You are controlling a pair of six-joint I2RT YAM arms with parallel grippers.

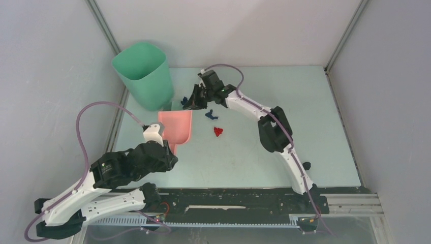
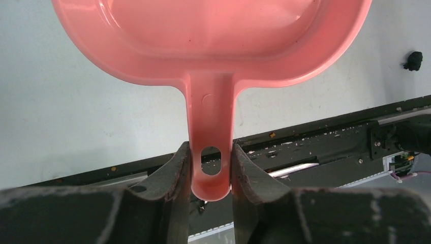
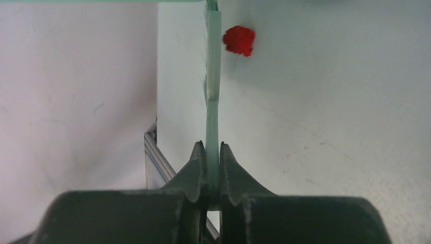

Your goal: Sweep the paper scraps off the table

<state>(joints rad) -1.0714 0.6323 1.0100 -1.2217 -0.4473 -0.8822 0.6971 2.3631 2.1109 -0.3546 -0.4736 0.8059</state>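
The pale green table [image 1: 305, 101] bears several paper scraps: a red one [image 1: 218, 131], a dark blue one [image 1: 211, 115], another blue one [image 1: 183, 100] and a black one [image 1: 307, 165] near the right arm's base. My left gripper [image 1: 170, 150] is shut on the handle [image 2: 211, 127] of the pink dustpan [image 1: 176, 126], which is held up in the air with its mouth towards the bin. My right gripper [image 1: 192, 103] is shut on the thin green brush [image 3: 213, 101], seen edge-on. A red scrap [image 3: 239, 40] lies just right of the brush. The black scrap also shows in the left wrist view [image 2: 414, 60].
A tall green bin [image 1: 142, 73] stands at the far left corner, close behind the dustpan and next to my right gripper. Grey walls [image 1: 45, 76] close in the table. A black rail [image 1: 239, 201] runs along the near edge.
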